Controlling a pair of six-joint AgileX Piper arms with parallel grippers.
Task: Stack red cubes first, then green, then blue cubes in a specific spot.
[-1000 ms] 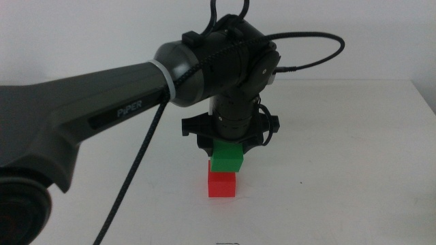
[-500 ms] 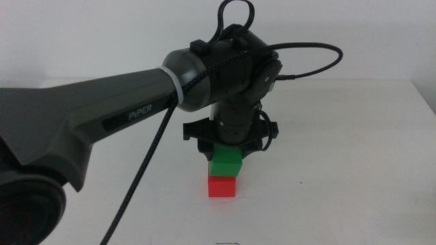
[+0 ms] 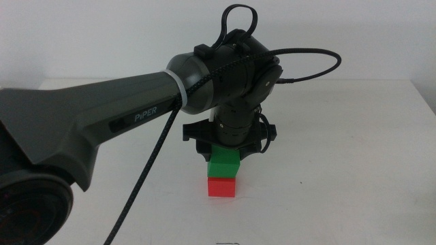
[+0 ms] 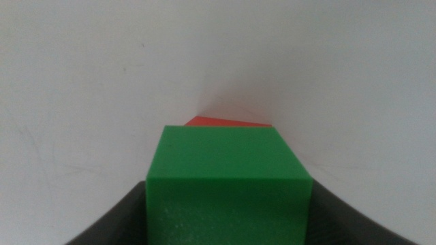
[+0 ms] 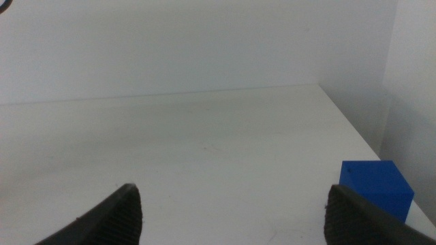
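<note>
1. Matte plastic, plain-faced: the green cube [image 3: 224,164] sits atop the red cube [image 3: 221,186] on the white table [image 3: 354,150]; both are square-edged.
2. The left gripper [image 3: 229,145] points straight down from a dark, smooth arm; its jaws pinch the green cube.
3. The right gripper [image 5: 231,218] waits, jaws spread; the blue cube [image 5: 377,188] lies well beyond one jaw.

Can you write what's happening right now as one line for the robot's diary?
left pincer: shut on green cube, on or just above red cube | right pincer: open, waiting, away from blue cube | stack: blue not yet added
</note>
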